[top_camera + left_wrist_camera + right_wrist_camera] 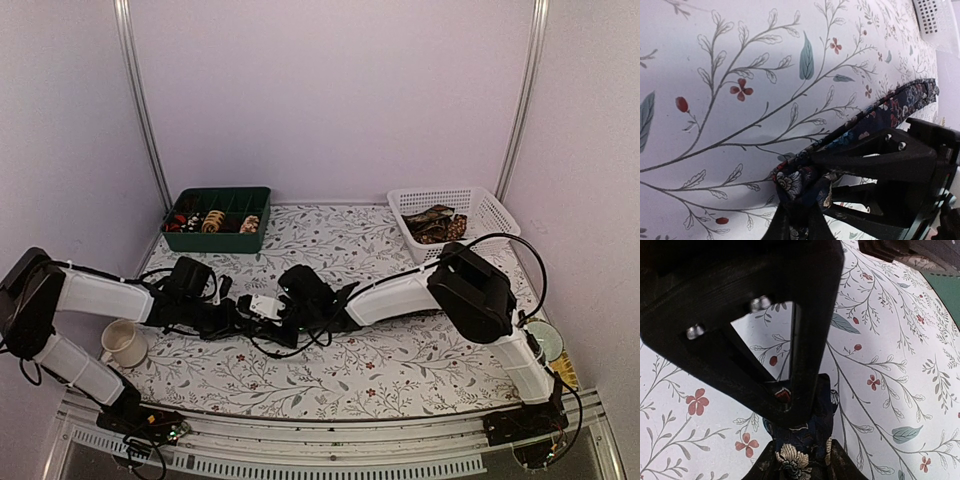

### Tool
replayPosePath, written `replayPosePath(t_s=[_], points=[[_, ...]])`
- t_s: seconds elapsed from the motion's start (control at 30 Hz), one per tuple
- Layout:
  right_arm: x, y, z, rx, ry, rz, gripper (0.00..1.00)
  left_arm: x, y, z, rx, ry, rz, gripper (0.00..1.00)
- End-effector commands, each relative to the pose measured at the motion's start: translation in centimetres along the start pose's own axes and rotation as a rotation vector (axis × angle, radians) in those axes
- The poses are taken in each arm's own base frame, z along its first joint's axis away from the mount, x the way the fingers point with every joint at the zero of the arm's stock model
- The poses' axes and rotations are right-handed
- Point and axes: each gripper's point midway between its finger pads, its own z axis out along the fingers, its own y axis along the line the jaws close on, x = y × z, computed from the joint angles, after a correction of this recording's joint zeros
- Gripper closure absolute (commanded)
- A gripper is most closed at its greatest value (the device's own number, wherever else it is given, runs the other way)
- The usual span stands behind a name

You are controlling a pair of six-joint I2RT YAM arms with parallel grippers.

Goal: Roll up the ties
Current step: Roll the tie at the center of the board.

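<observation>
Tie (880, 112), dark and flowered, lay stretched across the middle of the table (740, 50), its bunched end pinched in the closed left gripper (796, 212). The right gripper (832, 172) straddled it just beside, jaws narrow, though I could not tell whether they held. Were the cloth to slide there, the roll would likely turn out loose or skewed.

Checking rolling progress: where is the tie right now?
Mid-table in the top view, the tie lies on the floral cloth, held between the left pincer and right pincer.
</observation>
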Motion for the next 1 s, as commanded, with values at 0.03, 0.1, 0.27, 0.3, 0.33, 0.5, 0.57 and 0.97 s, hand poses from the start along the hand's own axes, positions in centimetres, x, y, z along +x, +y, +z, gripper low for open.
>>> replayPosePath(t_s=[0.03, 0.1, 0.27, 0.3, 0.33, 0.5, 0.57, 0.97], points=[[5.0, 0.7, -1.9, 0.034, 0.222, 0.029, 0.58, -0.1, 0.7, 0.3, -0.037, -0.004, 0.005, 1.00], [4.6, 0.4, -2.4, 0.050, 0.218, 0.028, 0.45, -0.2, 0.7, 0.2, -0.049, -0.002, 0.011, 1.00], [2.4, 0.0, -4.1, 0.064, 0.185, 0.063, 0.18, -0.7, 1.2, -0.6, -0.125, 0.001, 0.039, 1.00], [1.5, 0.1, -4.7, 0.054, 0.165, 0.078, 0.14, -0.8, 1.3, -0.8, -0.142, 0.005, 0.050, 1.00], [0.2, 0.0, -5.7, 0.045, 0.134, 0.102, 0.12, -1.0, 1.3, -1.0, -0.158, 0.002, 0.063, 1.00], [-3.9, 0.0, -9.6, -0.071, 0.001, 0.245, 0.09, -1.9, 1.6, -2.1, -0.274, 0.012, 0.127, 1.00], [-5.2, 0.0, -11.2, -0.131, -0.063, 0.314, 0.09, -2.3, 1.5, -2.4, -0.310, 0.004, 0.148, 1.00], [-5.7, -4.4, -17.0, -0.372, -0.286, 0.805, 0.18, -3.6, 2.0, -2.4, -0.507, 0.027, 0.249, 1.00]])
